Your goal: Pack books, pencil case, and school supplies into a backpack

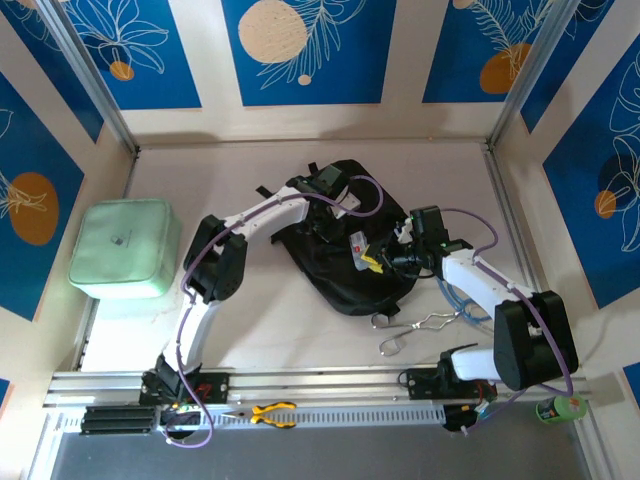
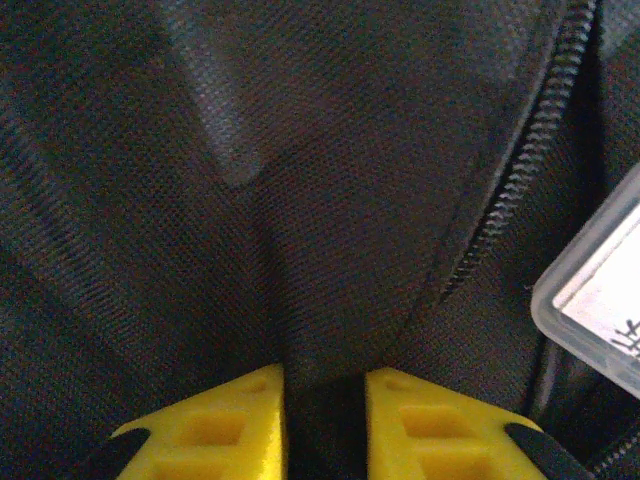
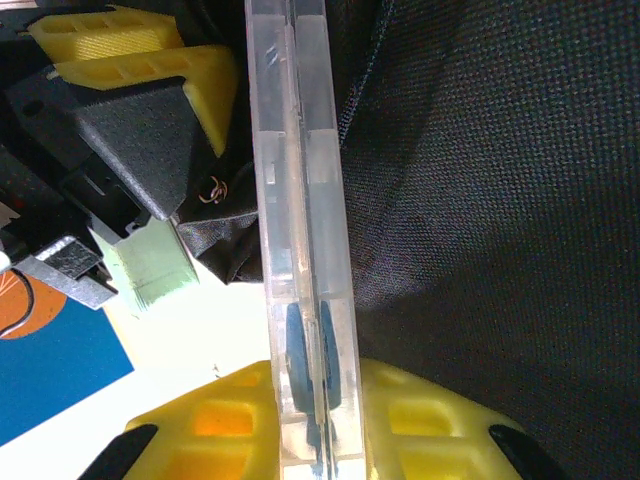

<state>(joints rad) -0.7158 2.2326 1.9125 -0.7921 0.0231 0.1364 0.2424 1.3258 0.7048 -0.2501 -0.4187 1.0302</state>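
Two arms work a large black fabric backpack [image 1: 335, 272] lying flat mid-table. The left gripper [image 2: 325, 425], its yellow jaws drawn narrow, is closing on a fold of the bag's cloth beside the zip [image 2: 530, 150]. The right gripper [image 3: 312, 420] is clamped on a clear flat plastic case [image 3: 298, 200] with something blue inside, held edge-on just over the bag's right half. The case looks bound for the opening, though from where I stand the mouth itself is hard to make out under the arms. To do this step well, the left arm would want to lift its fold up and away so the opening gapes. The right should then slide the case in thin edge first, along the line of the zip, and let go only once most of it sits under the cloth. A shallow hold on the fold could slip. A mint-green rounded pouch [image 1: 125, 248] waits well apart at the table's left.
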